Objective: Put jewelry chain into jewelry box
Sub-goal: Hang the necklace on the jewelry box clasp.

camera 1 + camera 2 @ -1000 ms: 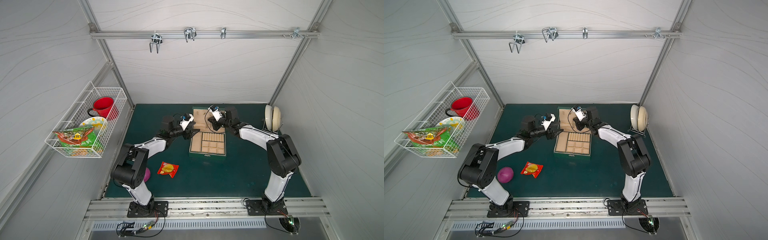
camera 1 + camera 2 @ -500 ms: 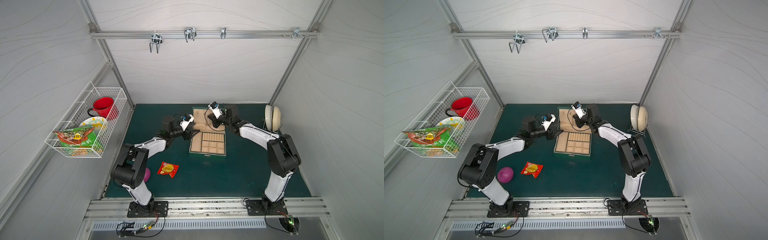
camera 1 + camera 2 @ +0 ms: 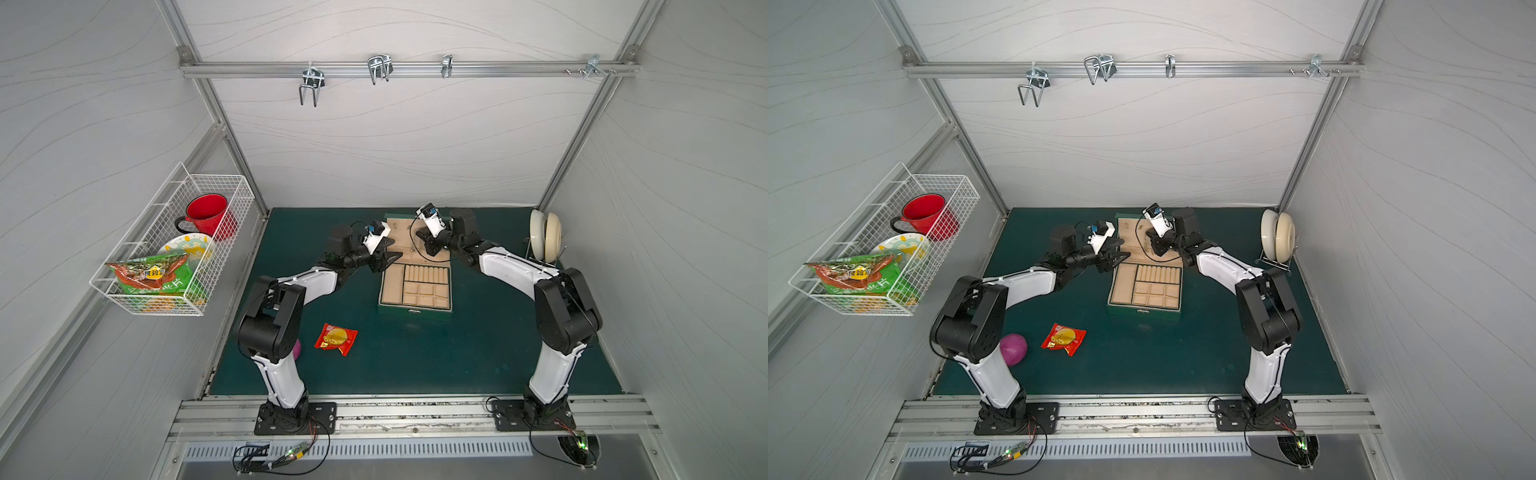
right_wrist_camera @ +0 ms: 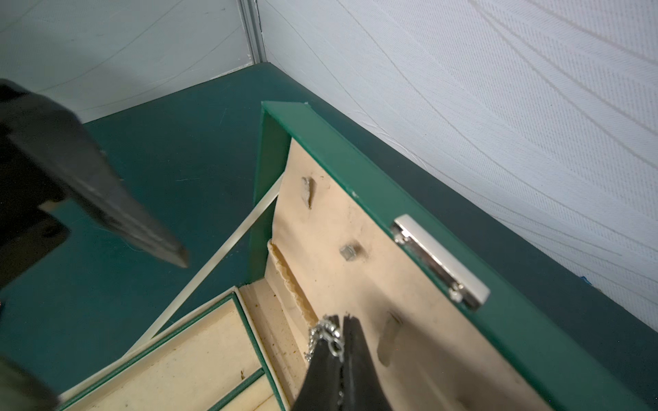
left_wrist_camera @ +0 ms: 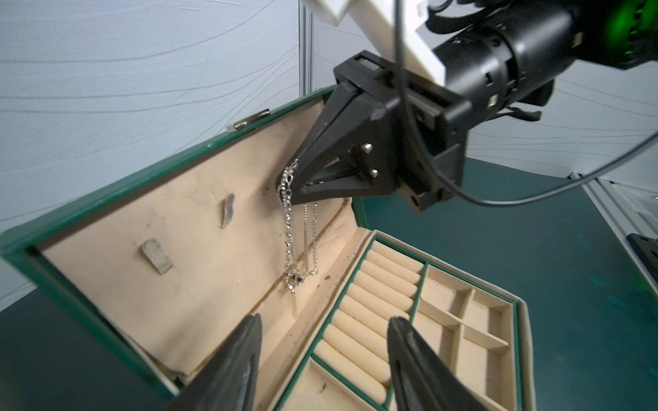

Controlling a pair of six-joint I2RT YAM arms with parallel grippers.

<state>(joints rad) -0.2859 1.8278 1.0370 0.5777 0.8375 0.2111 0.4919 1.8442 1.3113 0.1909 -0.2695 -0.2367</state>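
Right gripper (image 5: 290,179) clenched on jewelry chain (image 5: 292,231). Chain dangles before open lid of jewelry box (image 3: 414,311), mid-frame in both top views, likely bound for lid hook (image 5: 155,255). Left gripper (image 5: 324,322) parted, empty, beside lid, probably to steady it.

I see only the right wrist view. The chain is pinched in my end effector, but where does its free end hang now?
Observer: In the left wrist view the jewelry chain hangs in loops from the right end effector, in front of the open lid of the jewelry box. Its lower end is near the lid's bottom, in no compartment.
Operator: And the other arm, does it hold something?
Observer: No. The left end effector is open, fingers apart, gripping nothing.
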